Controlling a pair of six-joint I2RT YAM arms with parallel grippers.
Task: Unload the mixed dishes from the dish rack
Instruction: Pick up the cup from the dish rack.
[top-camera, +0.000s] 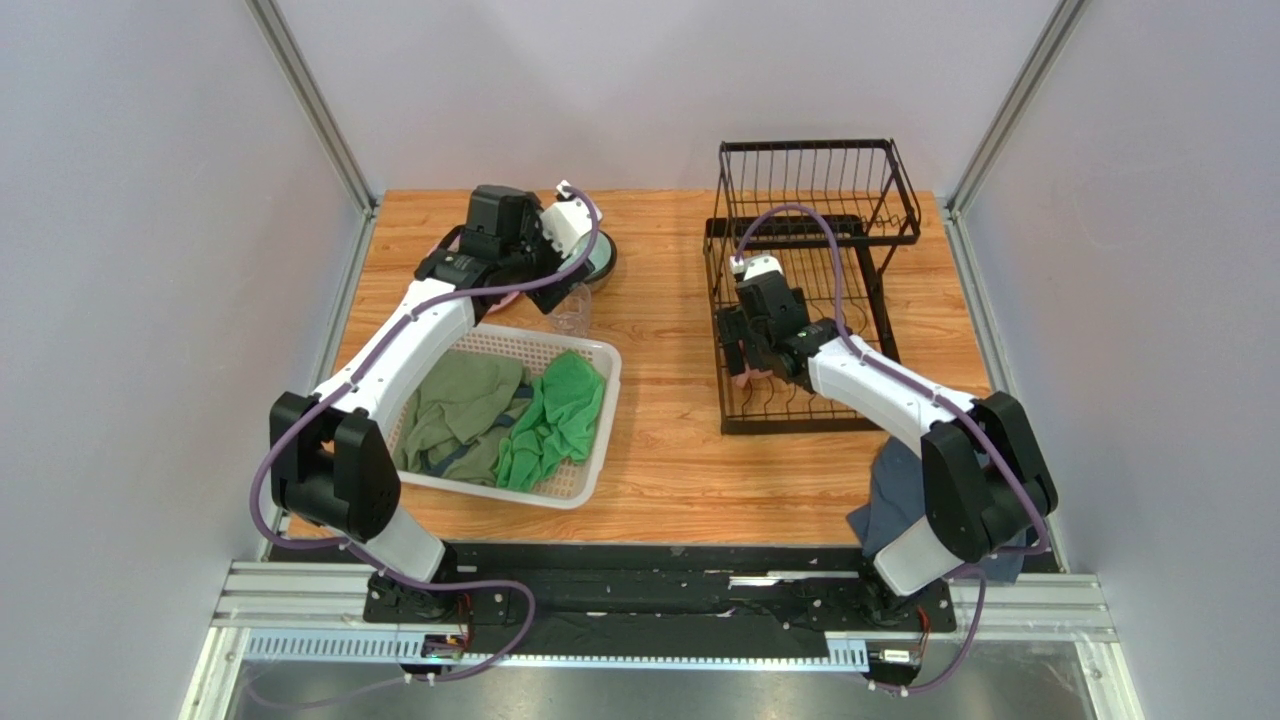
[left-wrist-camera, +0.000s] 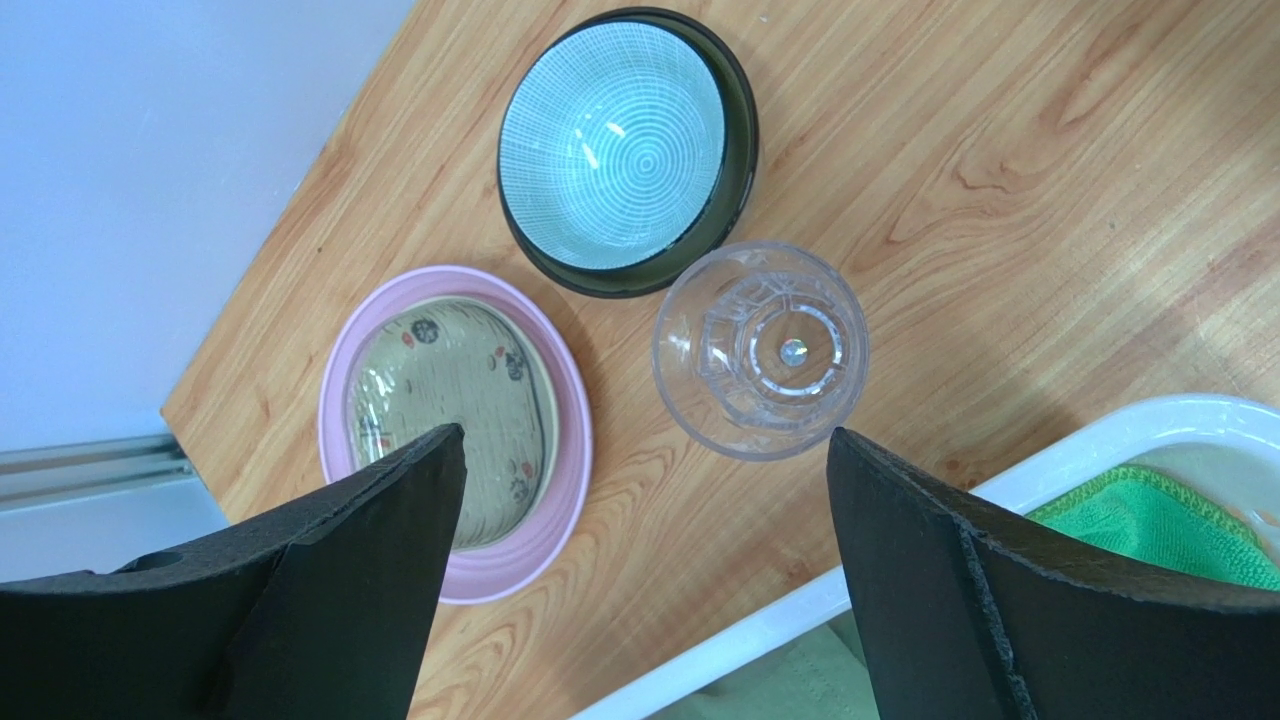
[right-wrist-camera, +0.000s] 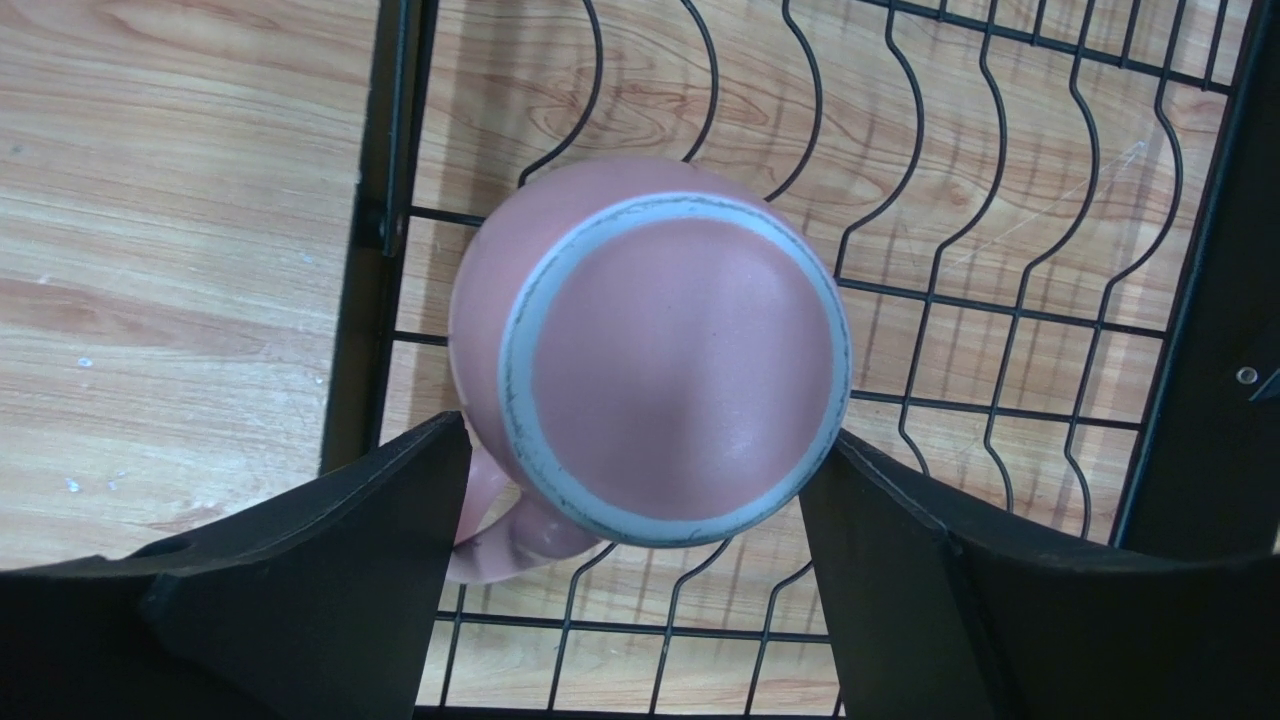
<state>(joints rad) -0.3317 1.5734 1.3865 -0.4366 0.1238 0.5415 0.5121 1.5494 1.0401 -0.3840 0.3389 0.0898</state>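
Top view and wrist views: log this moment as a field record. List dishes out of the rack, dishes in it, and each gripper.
on table: teal bowl, glass, pink plate with cream plate on it
in rack: pink mug, upside down on the lower tray
left gripper: open, empty, above the dishes on the table
right gripper: open, one finger each side of the mug, contact unclear
basket: green cloths inside

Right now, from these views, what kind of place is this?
Probably a robot test cell, not a kitchen: grey walls enclose a wooden table, the left arm and right arm are mounted on a metal rail at its near edge, and a dish rack stands on it.
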